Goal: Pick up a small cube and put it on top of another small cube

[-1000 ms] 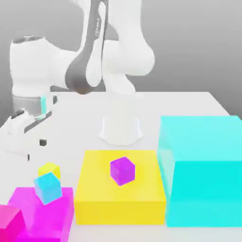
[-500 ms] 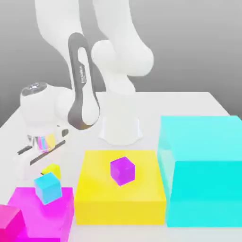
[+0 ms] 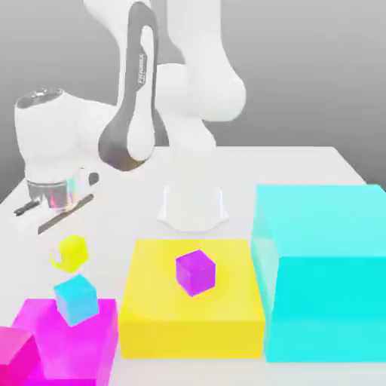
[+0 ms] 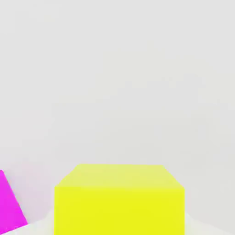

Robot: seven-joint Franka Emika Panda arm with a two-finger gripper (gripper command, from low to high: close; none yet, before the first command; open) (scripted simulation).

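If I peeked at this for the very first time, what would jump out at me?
The huge turquoise block on the exterior view's right, and the big flat yellow block beside it with a purple cube on top. Then the tiny yellow cube gripped under the claw, above a light-blue cube on a pink block.

The scene is lit brightly and evenly — no single strong source can be made out. In the exterior view the backdrop is graded from pale grey at the top to darker grey near the table (image 3: 301, 162), which is rendered almost white. Shadows are faint and soft; only a slight darkening is seen under the arm's base. Top faces of the blocks are shown lighter than their fronts, so light is suggested from above. Edges are softened by a mild blur throughout. In the hand view the small yellow cube (image 4: 119, 202) is washed pale on top, and the surface behind is nearly featureless — no glare spots are seen.
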